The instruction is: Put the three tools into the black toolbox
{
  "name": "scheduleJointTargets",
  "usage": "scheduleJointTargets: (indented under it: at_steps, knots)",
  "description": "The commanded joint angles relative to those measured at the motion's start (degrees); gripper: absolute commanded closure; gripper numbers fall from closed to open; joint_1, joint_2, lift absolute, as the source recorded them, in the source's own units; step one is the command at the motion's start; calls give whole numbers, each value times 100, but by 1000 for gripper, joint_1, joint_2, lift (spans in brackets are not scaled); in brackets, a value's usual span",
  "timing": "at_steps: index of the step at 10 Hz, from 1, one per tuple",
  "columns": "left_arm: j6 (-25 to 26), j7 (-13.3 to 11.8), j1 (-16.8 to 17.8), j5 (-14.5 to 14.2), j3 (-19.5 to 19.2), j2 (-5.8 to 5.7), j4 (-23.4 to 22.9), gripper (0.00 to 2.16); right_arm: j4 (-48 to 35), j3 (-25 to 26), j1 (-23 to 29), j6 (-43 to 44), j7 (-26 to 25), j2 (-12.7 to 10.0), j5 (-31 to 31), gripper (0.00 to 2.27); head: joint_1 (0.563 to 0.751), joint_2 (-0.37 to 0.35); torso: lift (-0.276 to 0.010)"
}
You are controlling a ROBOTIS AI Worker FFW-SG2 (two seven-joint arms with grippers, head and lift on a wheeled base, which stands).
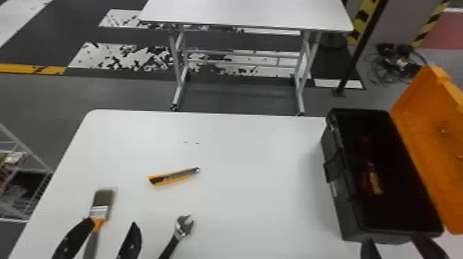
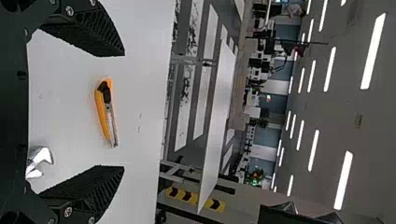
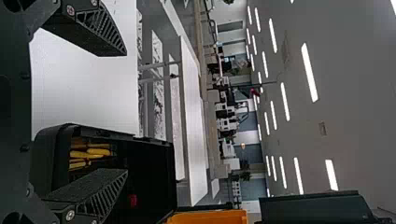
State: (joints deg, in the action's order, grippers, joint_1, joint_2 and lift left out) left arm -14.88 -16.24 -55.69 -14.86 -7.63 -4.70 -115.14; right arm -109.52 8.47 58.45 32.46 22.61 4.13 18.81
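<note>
The paintbrush [image 1: 100, 210] lay near the open left end effector [image 1: 113, 223], with the utility knife [image 1: 174, 176] ahead, the adjustable wrench [image 1: 181, 228] rightward, and the black toolbox [image 1: 349, 218] by the open right end effector [image 1: 391, 240].

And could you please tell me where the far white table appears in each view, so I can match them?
Head view: the far white table is at the top middle, cut off by the edge.
Left wrist view: near the middle, a narrow strip turned sideways.
Right wrist view: also near the middle, a similar strip.
Shared landmark: the near white table, in front of it.
</note>
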Motion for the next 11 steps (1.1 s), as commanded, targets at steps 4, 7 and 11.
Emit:
scheduleJointTargets:
  at_steps: [4,7,11]
  knots:
    - [1502,-134,234,343,60,-58,-106,137,36,5,0,98,15,9,35,113,695,-55,-51]
    - [3172,-319,340,431,16,-93,-686,137,80,-3,-26,115,24,26,44,113,695,-101,-51]
    - [6793,-697,753,440,-424,-128,-2030,137,80,-3,-26,151,33,53,71,113,695,-119,-51]
